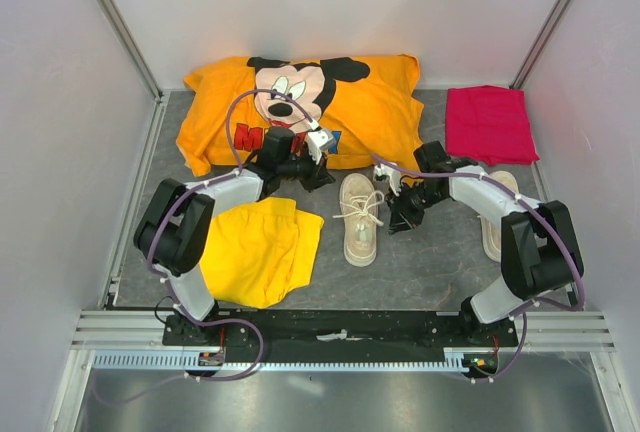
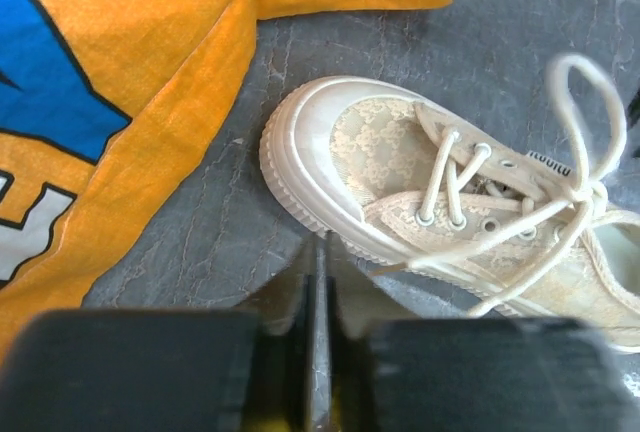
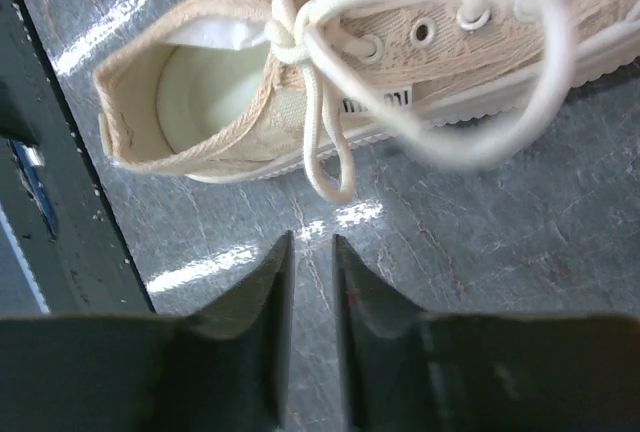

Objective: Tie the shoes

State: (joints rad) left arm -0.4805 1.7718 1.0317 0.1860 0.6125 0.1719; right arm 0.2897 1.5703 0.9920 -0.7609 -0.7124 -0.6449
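One cream-beige shoe (image 1: pixel 359 220) lies mid-table with its toe pointing away, and its white lace (image 1: pixel 366 202) is knotted into a bow. The left wrist view shows its toe cap (image 2: pixel 375 142) and a lace loop (image 2: pixel 592 102). My left gripper (image 2: pixel 320 244) is shut on nothing, its tips just short of the toe's sole. My right gripper (image 3: pixel 310 242) stands slightly open above bare table, just short of a small lace loop (image 3: pixel 330 167) hanging off the knot (image 3: pixel 290 44). The second shoe (image 1: pixel 497 214) lies at the right, partly under my right arm.
An orange Mickey Mouse shirt (image 1: pixel 370 102) lies at the back. Yellow shorts (image 1: pixel 255 247) lie at the front left and a red folded cloth (image 1: pixel 488 122) at the back right. White walls enclose the grey table (image 1: pixel 420 262), and a black rail (image 1: pixel 340 330) runs along the front.
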